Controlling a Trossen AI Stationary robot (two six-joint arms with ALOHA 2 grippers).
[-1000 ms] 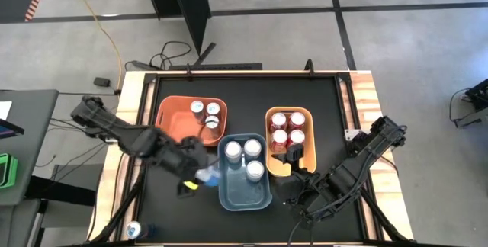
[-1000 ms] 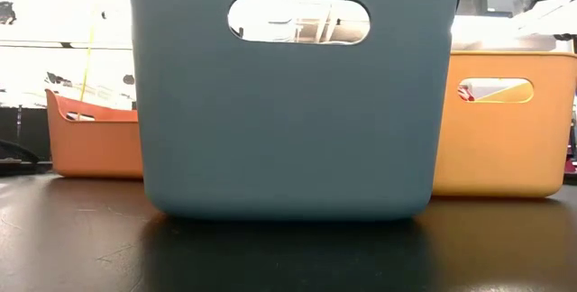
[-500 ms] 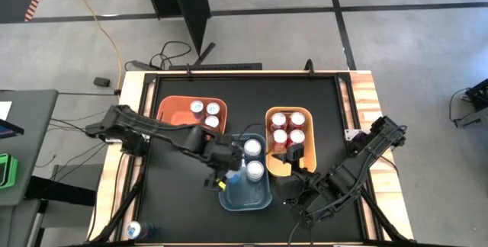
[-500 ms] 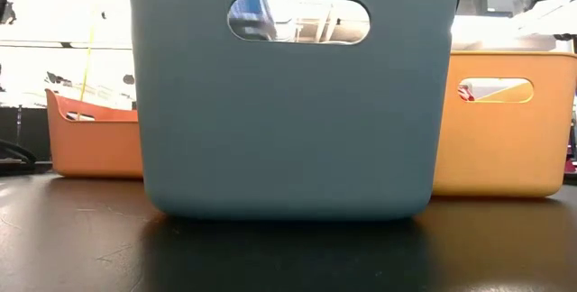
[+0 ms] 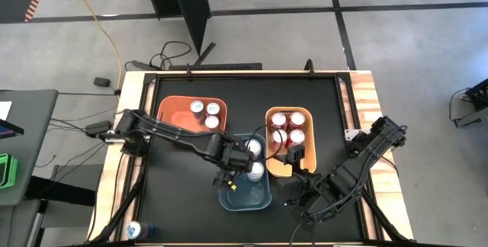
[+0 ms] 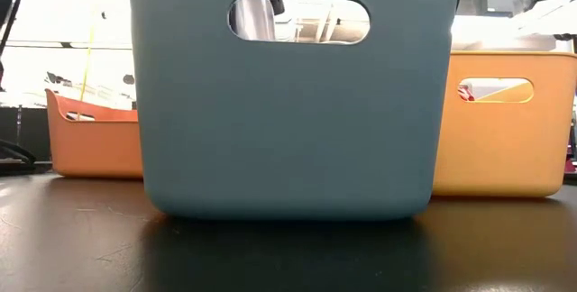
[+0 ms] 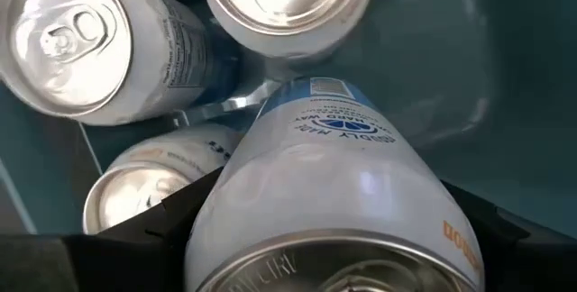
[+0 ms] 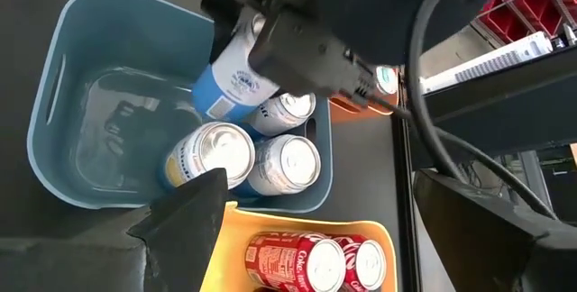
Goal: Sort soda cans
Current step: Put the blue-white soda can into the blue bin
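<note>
Over the last second you swung the left gripper (image 5: pixel 232 172) from beside the blue rectangular plastic bin (image 5: pixel 259 195) to directly above its interior. Its fingers were clamped on a blue-and-silver cylindrical soda can (image 7: pixel 334 193), tilted and hanging over the three silver-topped cans already standing in that bin (image 8: pixel 257 152). The can had not been let go, so my reading is that this sort was at the lowering stage, with only the release left.

The right gripper (image 5: pixel 292 157) had not shifted; it waited with fingers apart at the near edge of the yellow rectangular plastic bin (image 5: pixel 268 113), which held four red cans (image 5: pixel 287 127). The orange rectangular plastic bin (image 5: pixel 171 110) held three silver-white cans (image 5: pixel 206 112). No loose can showed on the table, so this may be among the last.

Surface: a black tabletop (image 5: pixel 183 201) with a pale wooden border. Room: grey floor with dark seams, a yellow cable (image 5: pixel 107 37) trailing across it, and a dark upright panel (image 5: pixel 187 7) behind the table.
</note>
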